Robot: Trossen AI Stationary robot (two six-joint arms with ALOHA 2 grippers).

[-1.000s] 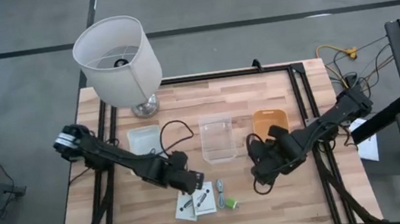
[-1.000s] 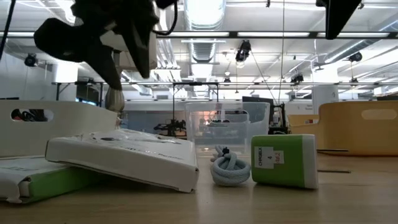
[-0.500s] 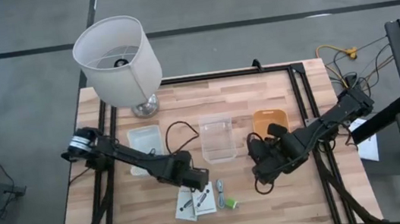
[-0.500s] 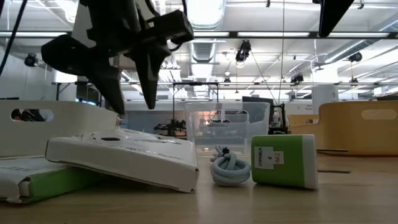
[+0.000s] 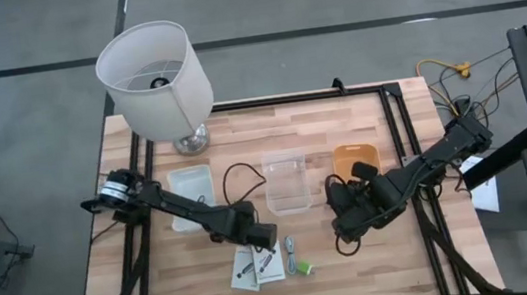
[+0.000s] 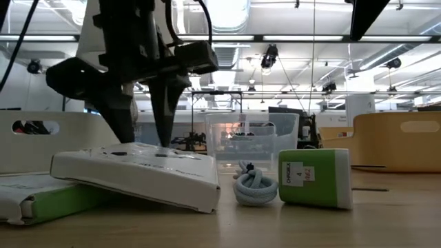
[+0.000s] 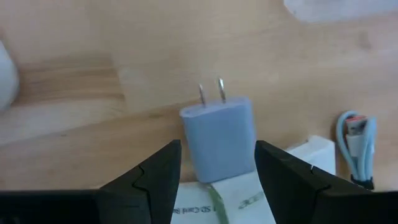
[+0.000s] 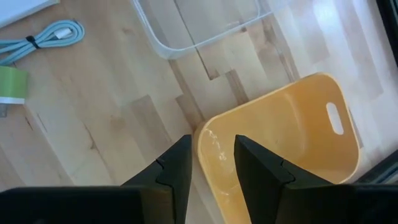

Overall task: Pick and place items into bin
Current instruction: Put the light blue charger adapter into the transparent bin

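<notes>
The left gripper point(image 5: 266, 236) hangs low over the two flat white packets point(image 5: 256, 266) near the front of the wooden tabletop point(image 5: 379, 264), its fingers point(image 7: 152, 180) spread and empty on either side of a blue-grey plug adapter point(image 7: 219, 140) lying on the wood just behind the packets. A coiled light-blue cable point(image 5: 290, 251) and a small green piece point(image 5: 303, 266) lie just beside the packets. The right gripper point(image 5: 339, 227) waits by the yellow bin point(image 8: 292, 143), fingers point(image 8: 177, 165) parted, holding nothing. A clear bin point(image 5: 286, 182) stands mid-table.

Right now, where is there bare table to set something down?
Bare wood runs along the front edge, left of the white packets and right of the green piece. Crowded: the middle row, white bin, clear bin, orange bin, with both arms.
</notes>
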